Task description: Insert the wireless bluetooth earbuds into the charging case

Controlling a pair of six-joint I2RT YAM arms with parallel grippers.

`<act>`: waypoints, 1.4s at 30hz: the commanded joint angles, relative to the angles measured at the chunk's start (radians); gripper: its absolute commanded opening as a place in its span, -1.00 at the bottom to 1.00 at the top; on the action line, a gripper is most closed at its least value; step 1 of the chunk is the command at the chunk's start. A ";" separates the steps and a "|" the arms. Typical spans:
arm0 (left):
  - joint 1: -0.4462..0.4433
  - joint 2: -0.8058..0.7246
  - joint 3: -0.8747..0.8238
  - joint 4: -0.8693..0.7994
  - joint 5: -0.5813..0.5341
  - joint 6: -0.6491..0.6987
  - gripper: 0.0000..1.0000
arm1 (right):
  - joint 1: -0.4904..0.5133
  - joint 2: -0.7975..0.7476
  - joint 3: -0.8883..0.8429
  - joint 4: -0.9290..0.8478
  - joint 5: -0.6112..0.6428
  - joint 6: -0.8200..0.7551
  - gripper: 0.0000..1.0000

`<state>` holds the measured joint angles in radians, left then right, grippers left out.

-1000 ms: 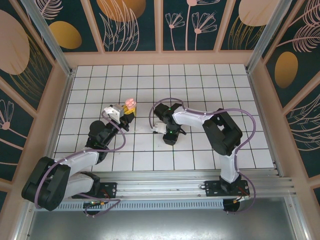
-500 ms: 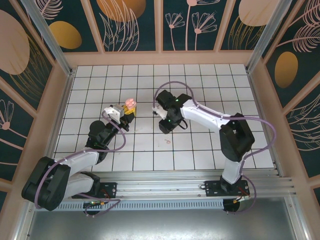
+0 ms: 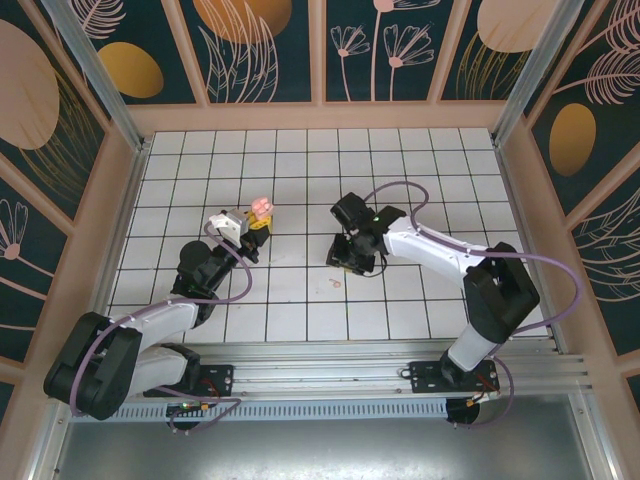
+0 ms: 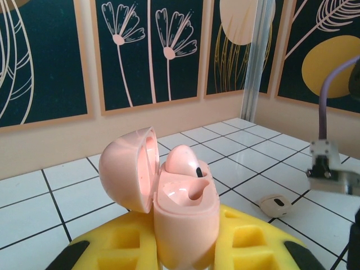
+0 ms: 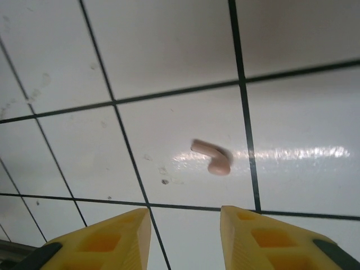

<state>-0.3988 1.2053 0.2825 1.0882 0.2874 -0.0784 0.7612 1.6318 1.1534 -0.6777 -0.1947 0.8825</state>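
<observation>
L gripper clamped on the charging case, held upright btwn its yellow pads; lid swung open to one side; one earbud seated inside; 2nd earbud lies loose on a white tile, well apart from the case; R gripper hovers near it, aimed down at the tiles, fingers spread, holding nothing; R arm reaches left across the grid, elbow bent.

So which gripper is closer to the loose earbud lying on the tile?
Right. The right gripper hovers open just short of the earbud; the left gripper, holding the charging case, is well off to its left.
</observation>
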 commanded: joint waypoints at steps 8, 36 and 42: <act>0.006 -0.003 0.017 0.033 0.015 0.009 -0.85 | 0.020 0.097 -0.020 0.037 0.002 0.099 -0.25; 0.006 0.006 0.024 0.027 0.019 0.011 -0.85 | 0.018 0.231 -0.021 0.069 0.001 0.017 -0.47; 0.006 0.007 0.027 0.022 0.021 0.012 -0.85 | 0.017 0.228 -0.016 0.060 0.009 -0.014 -0.54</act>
<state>-0.3988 1.2053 0.2829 1.0878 0.2878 -0.0784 0.7761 1.8359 1.1397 -0.6117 -0.2104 0.8948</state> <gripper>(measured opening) 0.182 0.235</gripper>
